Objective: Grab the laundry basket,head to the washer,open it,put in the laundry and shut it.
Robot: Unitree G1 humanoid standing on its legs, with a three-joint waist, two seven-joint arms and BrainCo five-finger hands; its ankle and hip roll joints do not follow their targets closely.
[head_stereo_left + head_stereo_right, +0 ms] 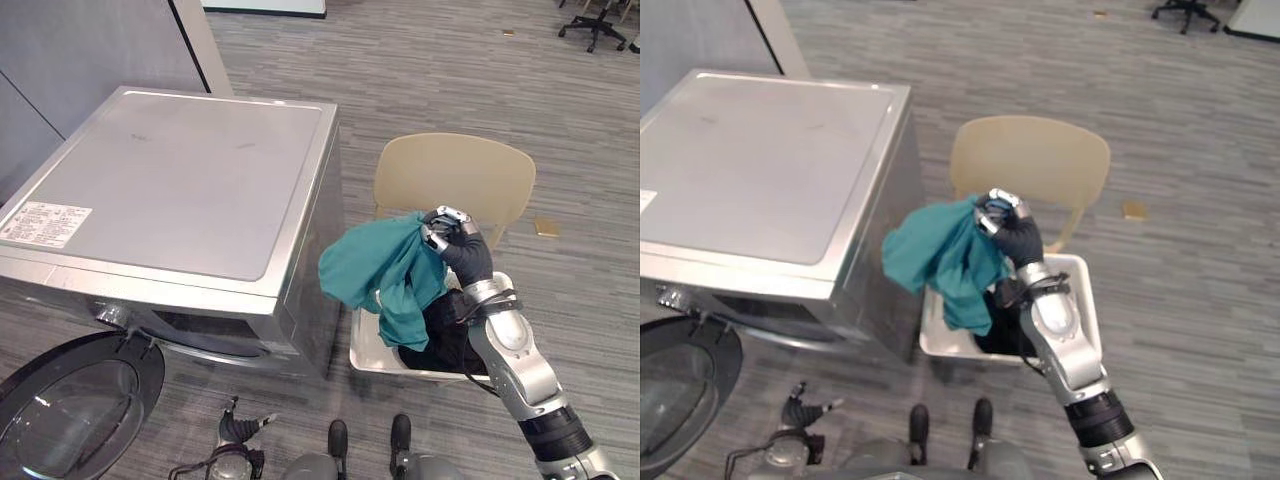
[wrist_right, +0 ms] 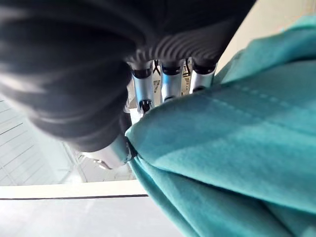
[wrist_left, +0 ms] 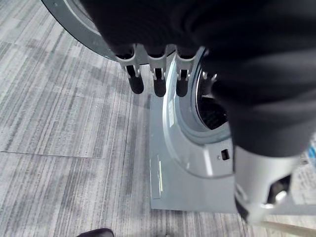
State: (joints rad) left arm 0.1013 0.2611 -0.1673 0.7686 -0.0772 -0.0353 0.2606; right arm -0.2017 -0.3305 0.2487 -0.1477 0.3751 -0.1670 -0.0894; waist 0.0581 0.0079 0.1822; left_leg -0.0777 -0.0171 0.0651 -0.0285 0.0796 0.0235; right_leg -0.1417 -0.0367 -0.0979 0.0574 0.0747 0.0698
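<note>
My right hand (image 1: 455, 240) is shut on a teal cloth (image 1: 380, 265), held up above the white laundry basket (image 1: 368, 352). The cloth hangs down with its lower end over the basket's left side. Dark laundry (image 1: 445, 335) lies in the basket. In the right wrist view the fingers (image 2: 170, 81) curl over the teal cloth (image 2: 237, 148). The silver washer (image 1: 170, 170) stands to the left of the basket, its round door (image 1: 70, 400) swung open at the lower left. My left hand (image 1: 235, 430) hangs low by the washer's front, fingers (image 3: 157, 84) straight, the drum opening (image 3: 212, 111) past them.
A beige chair (image 1: 455, 175) stands right behind the basket. A small tan object (image 1: 546, 227) lies on the grey carpet to the right. A black office chair (image 1: 600, 20) is at the far right. A grey partition (image 1: 80, 50) rises behind the washer.
</note>
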